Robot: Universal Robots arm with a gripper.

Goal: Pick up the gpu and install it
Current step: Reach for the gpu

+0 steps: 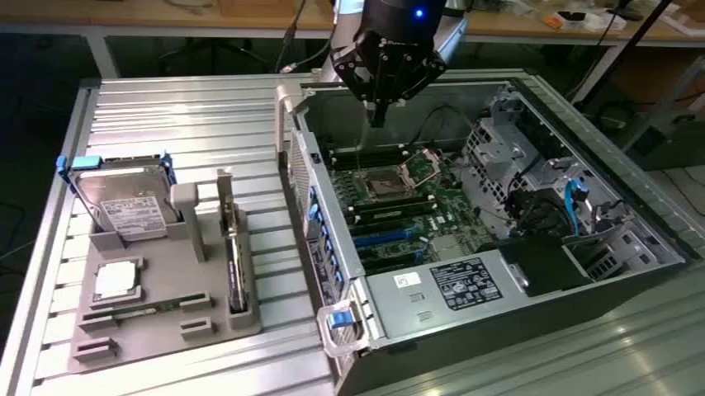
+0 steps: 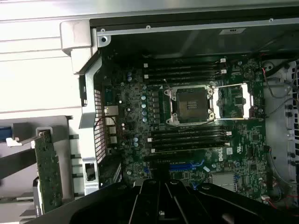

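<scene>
The gripper [image 1: 378, 120] is seen poised over the open computer case [image 1: 617, 272], its jaws drawn fully together and nothing held between them. Beneath it, in the exterior view, the motherboard [image 1: 435, 210] lies exposed, with the bare processor socket [image 1: 391, 177] at about six o'clock from the fingertips. The same socket [image 2: 191, 105] is seen in the wrist view between banks of memory slots.

The gpu [image 1: 233, 264] is seen outside the case, stood on its long edge in a slot of the grey holder [image 1: 165, 334] on the slatted metal table [image 1: 165, 124]. In the exterior view it lies at about seven o'clock from the gripper and well apart from it. In the wrist view the gpu [image 2: 49, 172] is shown as a green board with a pale metal bracket at one end, beside the case's outer wall.

On the same holder, a hard drive [image 1: 127, 210] with a white label is propped at about ten o'clock from the gpu. A narrow memory stick [image 1: 144, 312] is laid at about eight o'clock from it.
</scene>
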